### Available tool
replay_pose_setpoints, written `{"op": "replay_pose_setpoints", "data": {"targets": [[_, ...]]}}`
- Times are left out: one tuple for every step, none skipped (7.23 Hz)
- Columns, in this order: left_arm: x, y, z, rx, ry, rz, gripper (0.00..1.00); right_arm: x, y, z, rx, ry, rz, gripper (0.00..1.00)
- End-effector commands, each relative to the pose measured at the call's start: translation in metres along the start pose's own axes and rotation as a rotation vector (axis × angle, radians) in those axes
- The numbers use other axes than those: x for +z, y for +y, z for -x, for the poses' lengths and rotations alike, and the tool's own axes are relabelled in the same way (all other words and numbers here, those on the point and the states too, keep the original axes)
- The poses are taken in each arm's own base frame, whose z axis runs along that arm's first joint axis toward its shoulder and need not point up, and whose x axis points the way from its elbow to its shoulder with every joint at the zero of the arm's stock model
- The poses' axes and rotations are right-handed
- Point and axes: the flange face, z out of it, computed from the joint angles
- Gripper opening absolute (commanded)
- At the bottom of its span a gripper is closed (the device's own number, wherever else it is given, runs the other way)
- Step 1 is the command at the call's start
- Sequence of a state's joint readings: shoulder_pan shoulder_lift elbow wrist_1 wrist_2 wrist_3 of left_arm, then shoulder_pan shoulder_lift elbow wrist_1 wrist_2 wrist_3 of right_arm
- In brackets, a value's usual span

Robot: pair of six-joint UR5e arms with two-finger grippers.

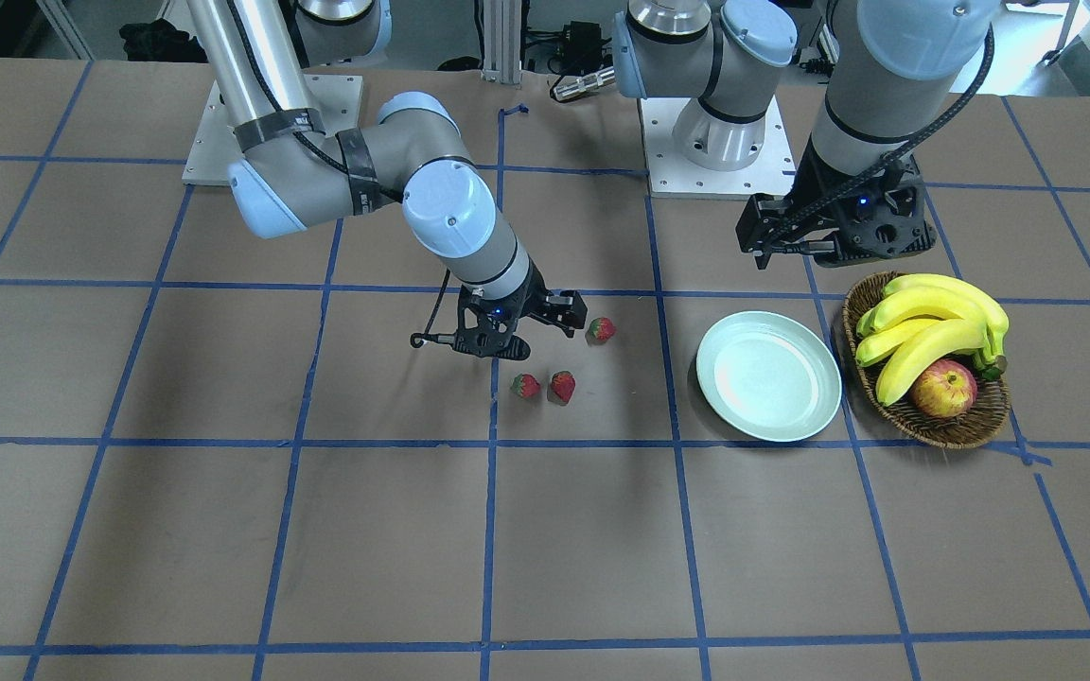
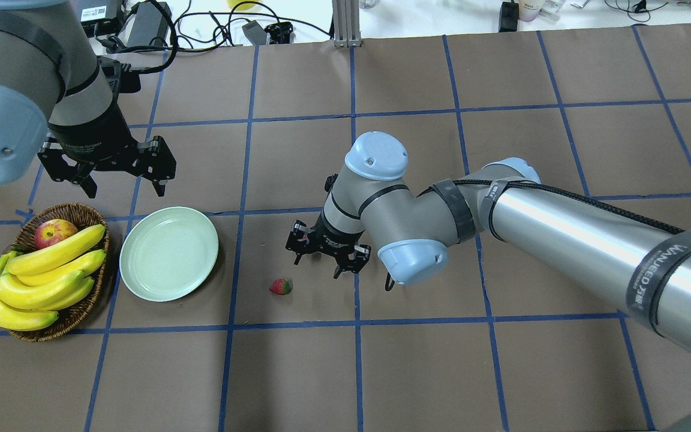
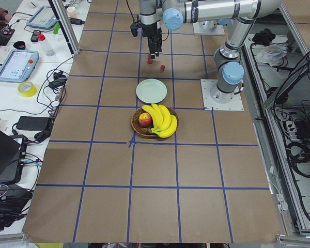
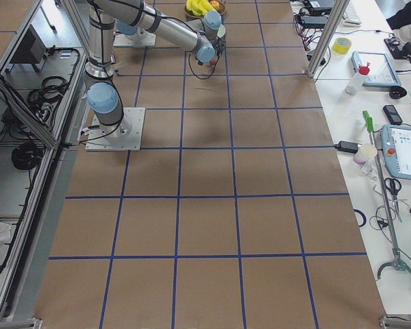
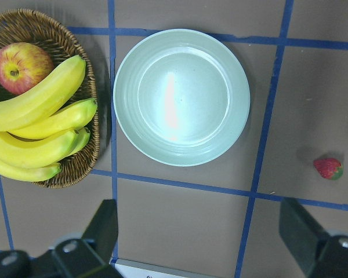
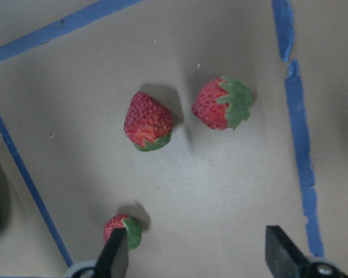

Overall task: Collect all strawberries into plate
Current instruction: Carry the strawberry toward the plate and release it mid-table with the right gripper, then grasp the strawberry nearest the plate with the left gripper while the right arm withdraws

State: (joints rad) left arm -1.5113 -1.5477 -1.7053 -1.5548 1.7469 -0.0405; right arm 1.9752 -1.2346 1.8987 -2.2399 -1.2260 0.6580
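Observation:
Three strawberries lie on the brown table: one (image 1: pixel 601 329) apart from the others, and two (image 1: pixel 525 385) (image 1: pixel 562 386) close together. In the right wrist view they show as a pair (image 6: pixel 148 121) (image 6: pixel 221 104) and a single one (image 6: pixel 122 230) right by my left fingertip (image 6: pixel 116 258). Only one strawberry (image 2: pixel 281 286) shows in the overhead view. My right gripper (image 1: pixel 540 336) hovers open and empty just above them. The pale mint plate (image 1: pixel 768 375) is empty. My left gripper (image 2: pixel 125 191) hangs open and empty behind the plate (image 5: pixel 181 97).
A wicker basket (image 1: pixel 971 430) with bananas (image 1: pixel 928 331) and a red-yellow apple (image 1: pixel 943 389) stands right beside the plate, on my left. Blue tape lines grid the table. The arm bases (image 1: pixel 720 142) stand at the table's back.

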Motion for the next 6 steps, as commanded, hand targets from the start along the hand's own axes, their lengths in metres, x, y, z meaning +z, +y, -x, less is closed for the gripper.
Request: {"op": "replay_pose_setpoints", "data": {"targets": [[0.000,-0.005,0.003,-0.008,0.010,-0.001,1.00,-0.074,0.001,-0.023,-0.042,0.122,-0.124,0.99],[0.001,-0.004,0.006,-0.015,0.009,0.001,1.00,-0.116,-0.015,-0.040,-0.053,0.187,-0.197,1.00],[0.006,-0.008,0.009,-0.033,0.014,0.013,1.00,-0.158,-0.024,-0.047,-0.033,0.211,-0.170,1.00],[0.013,-0.013,0.012,-0.031,0.016,0.027,1.00,-0.216,-0.032,-0.045,-0.041,0.271,-0.176,1.00],[0.028,-0.024,0.012,-0.046,0.017,0.045,1.00,-0.266,-0.039,-0.044,-0.036,0.312,-0.210,1.00],[0.023,-0.025,0.005,-0.038,0.022,0.002,1.00,-0.297,-0.039,-0.040,-0.024,0.308,-0.224,1.00]]}}
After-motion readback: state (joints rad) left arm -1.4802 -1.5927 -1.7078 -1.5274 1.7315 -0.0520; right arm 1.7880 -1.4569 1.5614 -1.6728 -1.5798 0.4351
